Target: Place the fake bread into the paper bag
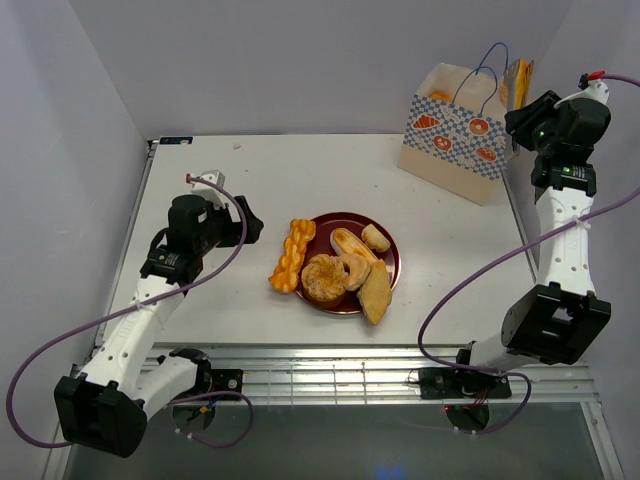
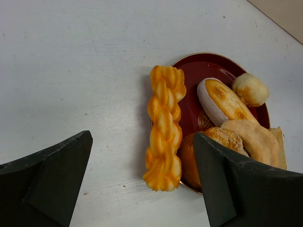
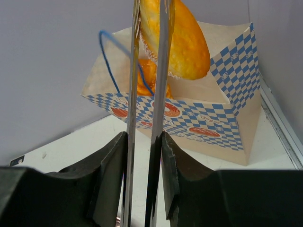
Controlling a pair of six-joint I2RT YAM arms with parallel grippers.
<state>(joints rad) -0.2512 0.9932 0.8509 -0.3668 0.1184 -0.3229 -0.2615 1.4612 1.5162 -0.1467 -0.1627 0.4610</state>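
Note:
My right gripper (image 1: 522, 112) (image 3: 144, 137) is shut on metal tongs (image 3: 162, 71). The tongs pinch an orange oval roll (image 3: 182, 40) (image 1: 518, 84) just above the open mouth of the paper bag (image 1: 455, 135) (image 3: 208, 116) at the back right. Another orange pastry (image 3: 146, 75) lies inside the bag. A braided stick (image 1: 293, 256) (image 2: 164, 127) leans on the left rim of the dark red plate (image 1: 325, 225) (image 2: 194, 71). Several more buns and rolls lie on the plate (image 1: 350, 272). My left gripper (image 1: 247, 222) (image 2: 142, 142) is open and empty, above the table just left of the braided stick.
The bag stands near the table's right edge by the right wall, with its blue cord handle (image 3: 113, 59) upright. Grey walls close in the back and both sides. A metal rail (image 1: 380, 375) runs along the near edge.

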